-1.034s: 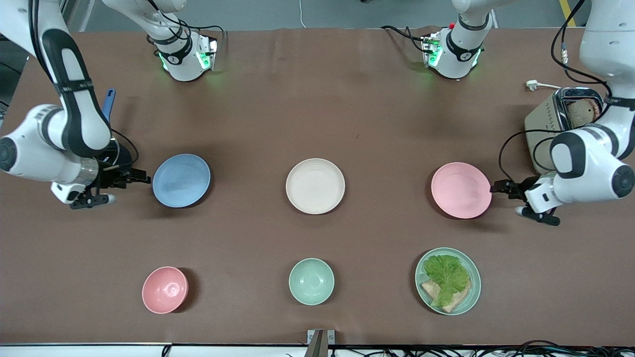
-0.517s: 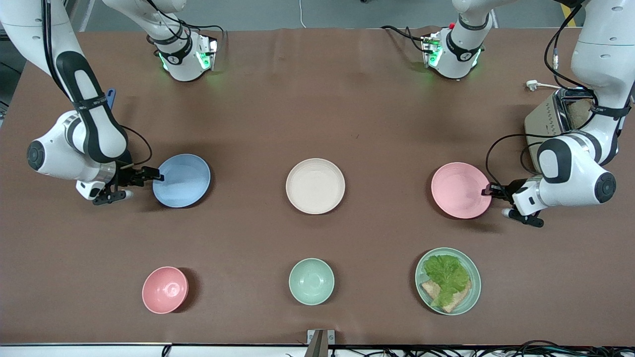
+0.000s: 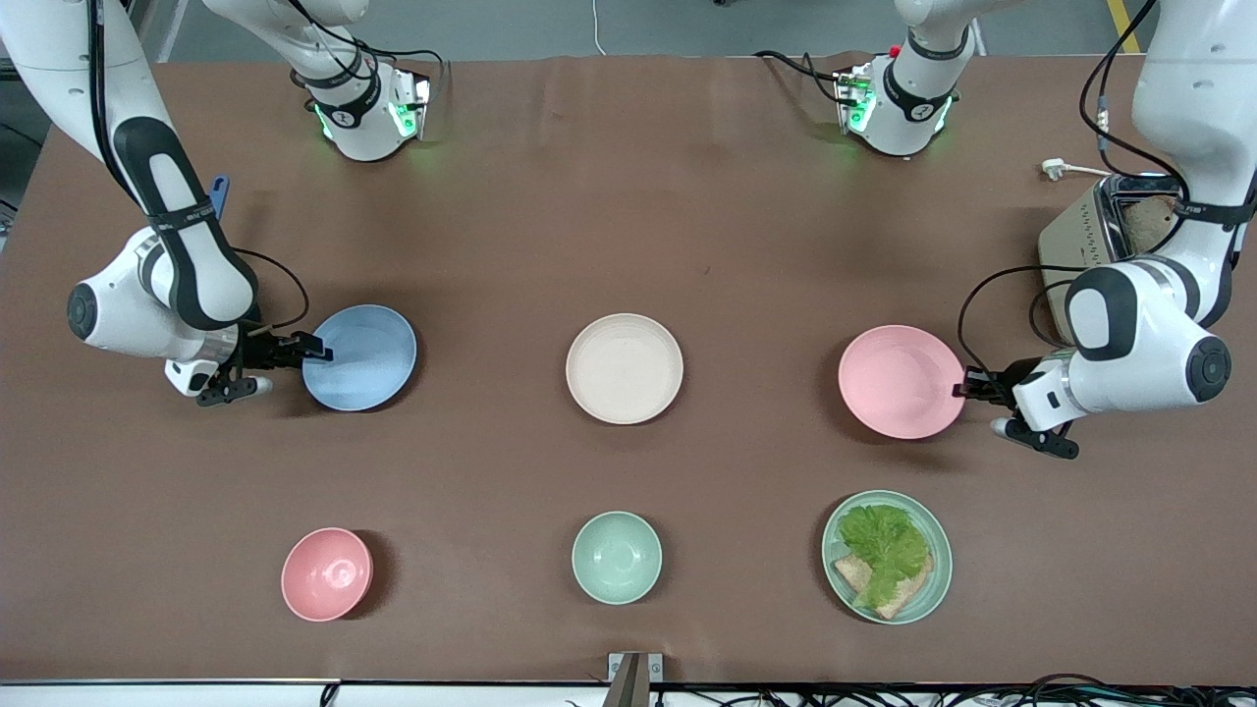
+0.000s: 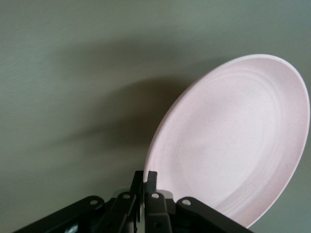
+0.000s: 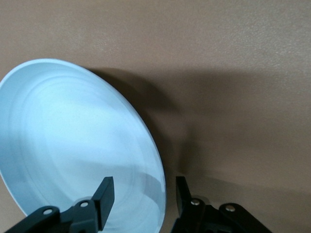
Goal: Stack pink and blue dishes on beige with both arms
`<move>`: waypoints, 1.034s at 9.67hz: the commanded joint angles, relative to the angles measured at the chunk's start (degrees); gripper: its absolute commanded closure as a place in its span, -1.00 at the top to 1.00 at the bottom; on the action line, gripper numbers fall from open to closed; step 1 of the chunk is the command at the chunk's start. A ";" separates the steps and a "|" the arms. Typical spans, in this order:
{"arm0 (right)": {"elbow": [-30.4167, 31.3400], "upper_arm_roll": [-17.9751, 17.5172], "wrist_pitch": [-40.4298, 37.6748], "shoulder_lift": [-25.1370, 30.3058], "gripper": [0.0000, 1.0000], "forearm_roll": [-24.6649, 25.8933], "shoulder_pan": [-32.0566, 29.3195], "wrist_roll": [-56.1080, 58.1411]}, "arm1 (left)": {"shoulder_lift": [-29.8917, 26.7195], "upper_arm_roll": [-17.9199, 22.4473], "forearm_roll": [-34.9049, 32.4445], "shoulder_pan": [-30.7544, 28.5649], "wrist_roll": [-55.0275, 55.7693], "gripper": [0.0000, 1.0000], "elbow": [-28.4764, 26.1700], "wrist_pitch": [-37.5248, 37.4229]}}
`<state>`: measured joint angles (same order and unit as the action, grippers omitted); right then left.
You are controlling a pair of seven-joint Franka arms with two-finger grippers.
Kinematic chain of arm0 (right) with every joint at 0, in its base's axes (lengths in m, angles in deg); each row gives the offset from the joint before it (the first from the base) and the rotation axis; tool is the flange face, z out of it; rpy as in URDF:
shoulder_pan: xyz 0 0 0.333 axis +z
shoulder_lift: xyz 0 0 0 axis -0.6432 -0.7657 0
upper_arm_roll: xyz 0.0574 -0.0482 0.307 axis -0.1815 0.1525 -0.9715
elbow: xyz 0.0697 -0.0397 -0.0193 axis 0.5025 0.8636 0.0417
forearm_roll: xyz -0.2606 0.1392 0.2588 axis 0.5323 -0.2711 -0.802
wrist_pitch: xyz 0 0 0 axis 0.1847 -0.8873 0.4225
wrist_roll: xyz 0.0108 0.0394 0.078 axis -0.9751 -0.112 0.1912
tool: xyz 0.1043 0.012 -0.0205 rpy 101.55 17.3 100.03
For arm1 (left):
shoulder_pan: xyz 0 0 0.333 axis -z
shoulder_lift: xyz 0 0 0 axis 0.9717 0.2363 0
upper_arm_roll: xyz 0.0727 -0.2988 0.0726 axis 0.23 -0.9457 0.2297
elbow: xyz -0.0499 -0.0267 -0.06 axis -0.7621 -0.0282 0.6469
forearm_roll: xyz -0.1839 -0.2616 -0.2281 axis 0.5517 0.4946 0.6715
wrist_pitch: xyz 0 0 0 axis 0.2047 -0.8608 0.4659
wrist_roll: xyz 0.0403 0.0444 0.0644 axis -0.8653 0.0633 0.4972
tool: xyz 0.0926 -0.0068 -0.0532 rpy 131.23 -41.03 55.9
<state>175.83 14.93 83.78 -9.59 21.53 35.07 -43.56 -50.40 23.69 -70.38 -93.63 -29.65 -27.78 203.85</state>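
Centrally on the brown table (image 3: 628, 226) sits the beige plate (image 3: 624, 368). Toward the left arm's end, the left pincer (image 3: 967, 386) pinches the pink plate (image 3: 901, 381), tilted. Toward the right arm's end, the right pincer (image 3: 316, 348), spread, straddles the blue plate (image 3: 359, 356).

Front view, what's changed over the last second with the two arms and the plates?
Both arms closed in from the table ends. The left end effector shut on the pink plate, raising it and shifting it toward the beige plate. The right end effector, open, now straddles the blue plate's rim; that plate hasn't moved. Beige plate, bowls and lettuce plate stayed put.
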 commanded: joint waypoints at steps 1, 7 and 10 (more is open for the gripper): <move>0.94 -0.50 1.60 -0.16 0.10 -1.86 -0.49 1.76 | -2.41 -8.53 0.52 0.42 15.48 -0.99 -1.79 -0.58; 0.41 -0.50 1.25 -0.43 -0.99 -3.17 -0.66 1.59 | 1.96 -14.56 -0.36 16.83 48.43 -1.00 -1.53 12.83; -8.25 2.64 -15.46 1.49 -0.99 -3.01 -0.93 -1.30 | 6.10 -14.21 -2.02 22.21 53.80 -1.00 -1.17 19.00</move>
<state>171.67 15.95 75.52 -9.63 19.55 34.67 -43.50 -47.13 8.92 -70.68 -72.57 22.51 -28.96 220.46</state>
